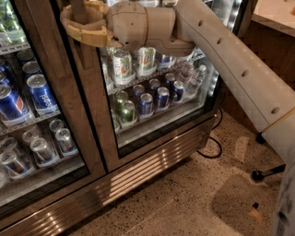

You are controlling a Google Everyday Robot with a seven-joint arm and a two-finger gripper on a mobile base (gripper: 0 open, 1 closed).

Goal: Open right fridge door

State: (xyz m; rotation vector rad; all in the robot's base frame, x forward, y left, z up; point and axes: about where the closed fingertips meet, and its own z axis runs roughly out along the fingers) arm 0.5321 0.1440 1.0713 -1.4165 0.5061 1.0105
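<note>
Here the gripper [73, 19] is at the top left, up against the right fridge door [94, 120]. Its two tan fingers [87, 36] are closed in a loop around the door's upright handle [78, 8]. The pale arm [230, 60] reaches in from the lower right and crosses in front of the upper part of the glass.

The right fridge door fills the middle of the view, a glass pane in a brown frame. It lies level with the left door [51, 73] beside it, with a dark gap showing between the two. A bright white strip [211, 78] runs down its right side.

Behind its glass, green-and-white cans [122, 67] stand on the upper shelf. A lower shelf holds a cluster of blue and green cans [146, 103], with clear bottles to their right.

Through the left door, blue Pepsi cans [40, 94] show on one shelf, and silver can tops on the shelf under them.

Below both doors runs a slatted metal grille [152, 166]. The floor [184, 203] is speckled stone, and a black cable [209, 148] loops on it near the fridge's right corner — close to a wooden counter [272, 34] on the far right.
</note>
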